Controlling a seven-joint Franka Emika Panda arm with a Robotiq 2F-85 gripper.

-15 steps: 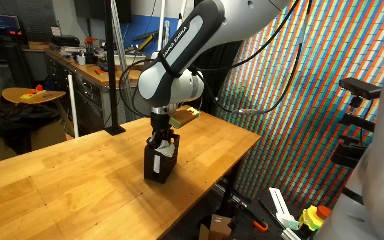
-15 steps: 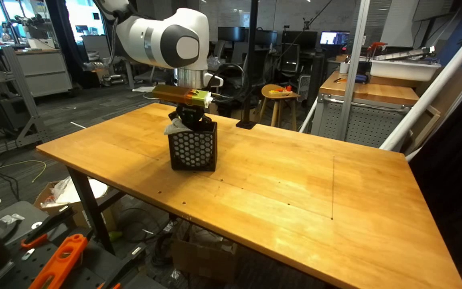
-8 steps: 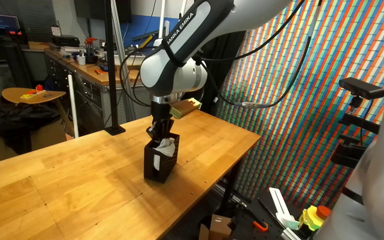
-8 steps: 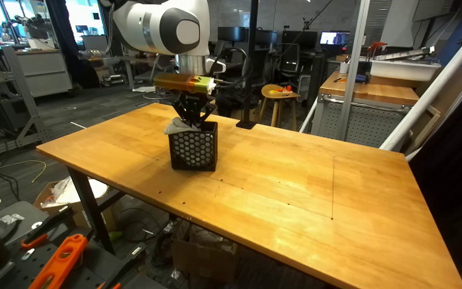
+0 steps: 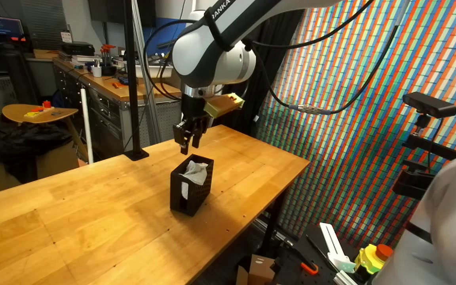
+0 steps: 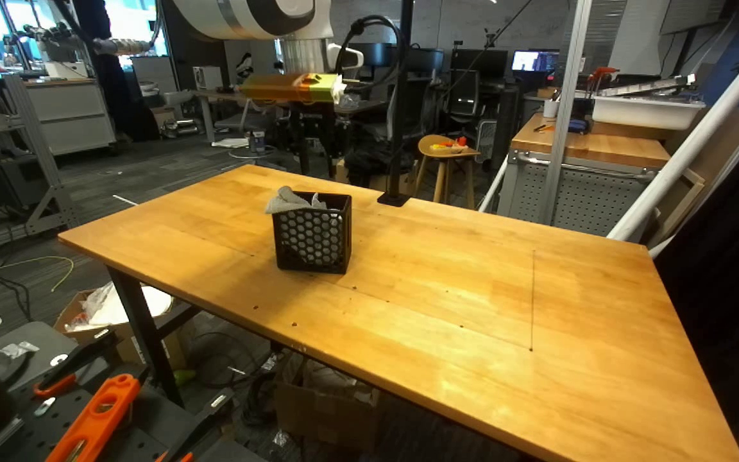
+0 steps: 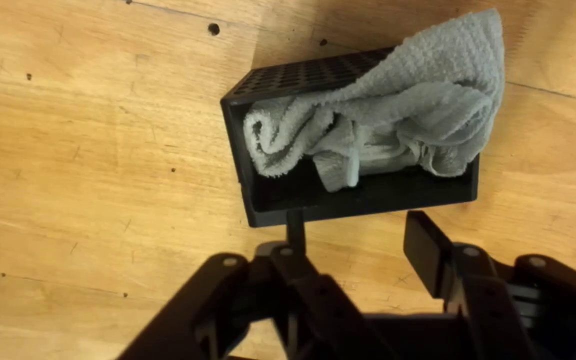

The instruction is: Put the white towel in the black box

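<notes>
Below the pincer [image 7: 354,227] and well apart from it, the white towel [image 7: 408,100] lay bunched in the black box [image 7: 378,206], its terry looking greyish in the wrist view. Most of the cloth sat inside, along the wall farther from the pincer, with rolled loops at the left; at the right, a broad fold rose over the rim and stuck out past the corner. Amid the folds stood a small pale tab [image 7: 352,167], and I could not tell whether it was part of the towel. The box stood upright on the left half of the counter [image 6: 472,289] in an exterior view, its honeycomb wall [image 6: 313,267] facing near, with pale cloth showing through many of the holes and the loose fold lapping the near left corner. A narrow end wall [image 5: 175,194], seen in an exterior view, had an upright slot with a strip of white behind it. Under the counter's near edge a cardboard carton [image 6: 324,417] held something pale and crumpled, too dim to name, and on the far right bench [image 6: 594,146] a white bin [image 6: 648,114] had a long piece lying across its top. The pincer's two fingers [image 7: 427,252] were parted by a fairly generous gap, bare wood and a stretch of the box's rim showing between them in the wrist view. Both exterior views showed the fingertips [image 5: 184,149] higher than the rim, clear of towel and box.
</notes>
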